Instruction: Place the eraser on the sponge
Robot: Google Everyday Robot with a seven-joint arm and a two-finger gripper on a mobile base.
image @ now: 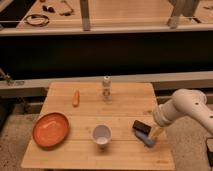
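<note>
Near the right front corner of the wooden table [120,107], a dark block, taken to be the eraser [141,127], is seen touching the upper end of a blue strip, taken to be the sponge [148,141]. Whether the eraser is resting on the sponge or only lying against it cannot be told. The scene would fit an eraser just set down there as well as one lying next to the sponge and yet to be lifted.

The gripper [156,133] is held low at the right side of the pair, just beside the sponge, on a white arm [185,107] reaching in from the right. Whether it is open, closed or gripping anything cannot be told.

Handling, as judged:
- The eraser is expected to be light, stiff and a little grippy, not fragile. It is best taken across its short width, near the middle.
- The sponge is expected to be soft and yielding, so a block set down off-centre could be tipped off.

Count:
- One eraser.
- One sponge.
- One orange plate [50,130] at the left.
- One white cup [101,135] at front centre.
- One carrot [76,97].
- One small bottle [106,87] at the back.
</note>
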